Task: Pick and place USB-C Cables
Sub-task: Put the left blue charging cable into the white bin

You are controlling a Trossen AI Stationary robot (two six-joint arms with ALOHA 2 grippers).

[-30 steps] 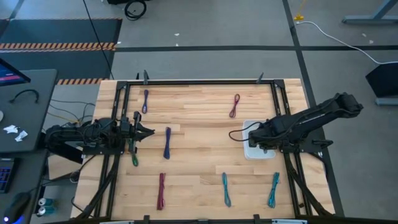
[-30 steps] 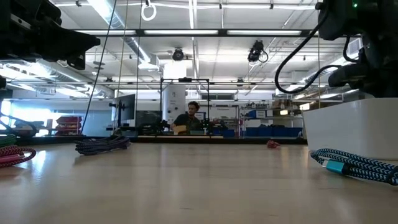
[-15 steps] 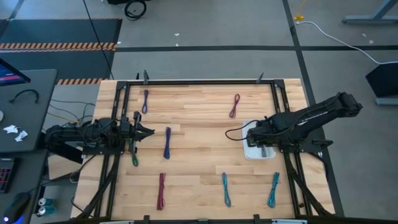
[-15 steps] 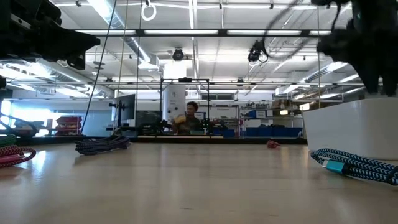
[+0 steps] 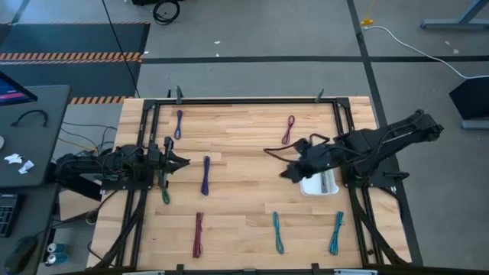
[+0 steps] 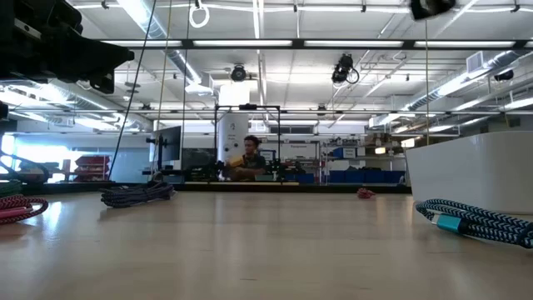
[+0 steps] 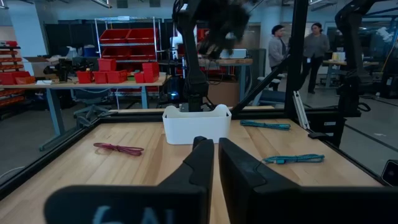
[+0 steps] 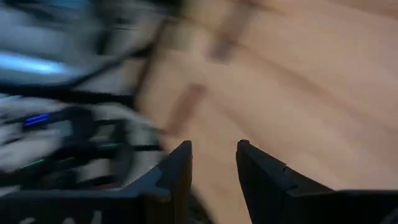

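Several folded USB-C cables lie flat on the wooden table: purple (image 5: 178, 124), maroon (image 5: 288, 130), blue (image 5: 205, 176), green (image 5: 164, 192), magenta (image 5: 198, 234) and two teal ones (image 5: 277, 233) (image 5: 336, 233). A white bin (image 5: 312, 186) stands at the table's right, with something grey (image 5: 328, 181) in it. My right gripper (image 5: 285, 173) (image 8: 213, 158) is open and empty, above the table just left of the bin. My left gripper (image 5: 182, 162) (image 7: 215, 155) is shut and empty at the table's left side, above the green cable's far end.
A black frame (image 5: 244, 100) runs around the table's edges. The bin also shows in the low view (image 6: 470, 171), with a teal cable (image 6: 475, 218) before it. People stand in the room beyond the table (image 7: 298, 46). Bare wood lies at the table's middle (image 5: 244, 191).
My right gripper has gone from over the white bin toward the table's left edge and up; in the low view it has risen out of the picture. The bin's inside now shows. The cables on the table have stayed where they were.
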